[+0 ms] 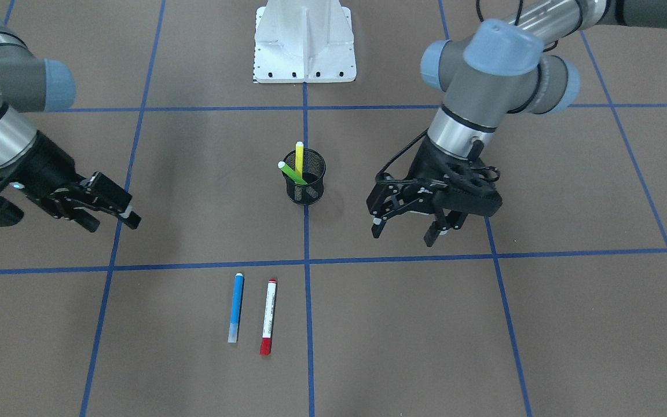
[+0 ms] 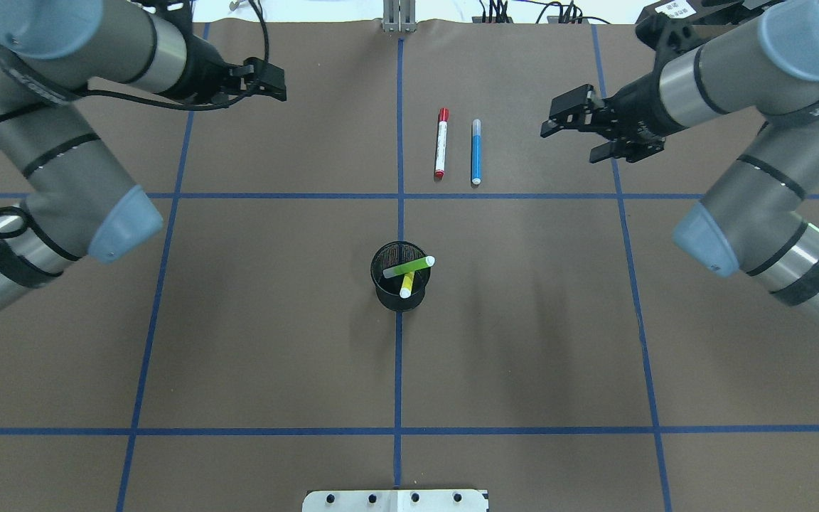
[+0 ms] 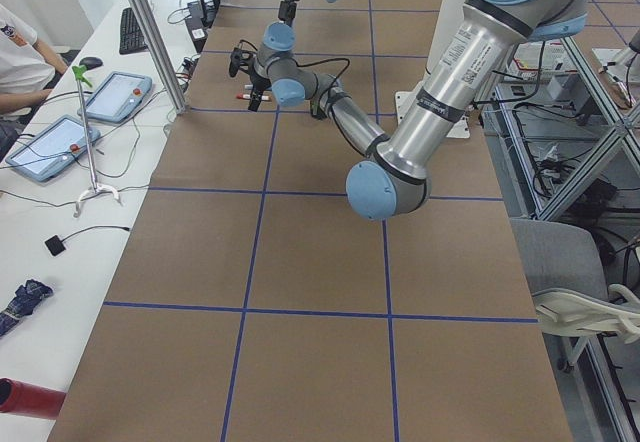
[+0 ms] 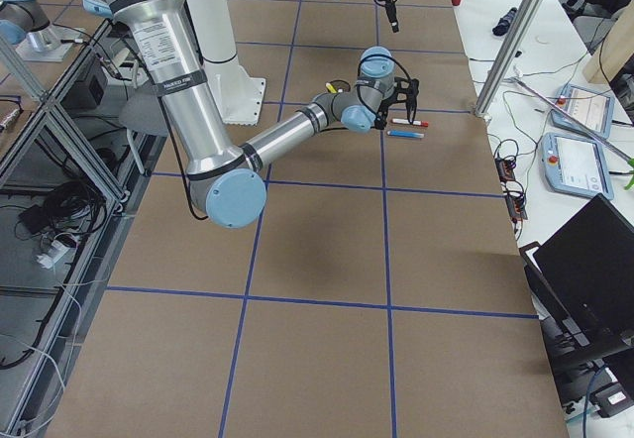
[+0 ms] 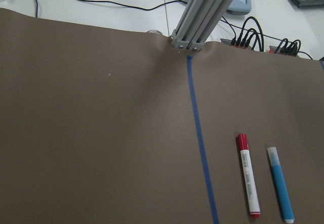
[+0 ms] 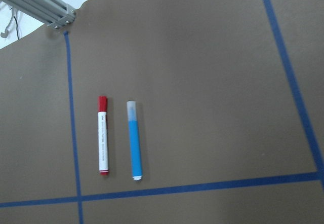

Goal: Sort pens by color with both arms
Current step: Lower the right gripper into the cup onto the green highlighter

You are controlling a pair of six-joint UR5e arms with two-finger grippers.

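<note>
A blue pen (image 1: 235, 307) and a white pen with a red cap (image 1: 268, 315) lie side by side on the brown table, on the operators' side; both also show in the overhead view, the blue pen (image 2: 476, 151) and the white pen (image 2: 441, 142). A green pen (image 1: 291, 172) and a yellow pen (image 1: 299, 156) stand tilted in a black mesh cup (image 1: 304, 191) at the table's middle. My left gripper (image 1: 403, 234) is open and empty, hovering beside the cup. My right gripper (image 1: 113, 223) is open and empty, off to the other side. Both wrist views show the two lying pens, the blue pen (image 6: 135, 143) and the white pen (image 5: 248, 183).
The white pedestal base (image 1: 304, 52) stands at the robot's side of the table. Blue tape lines (image 1: 305, 260) divide the brown surface into squares. An aluminium post (image 2: 399, 18) and cables sit at the far table edge.
</note>
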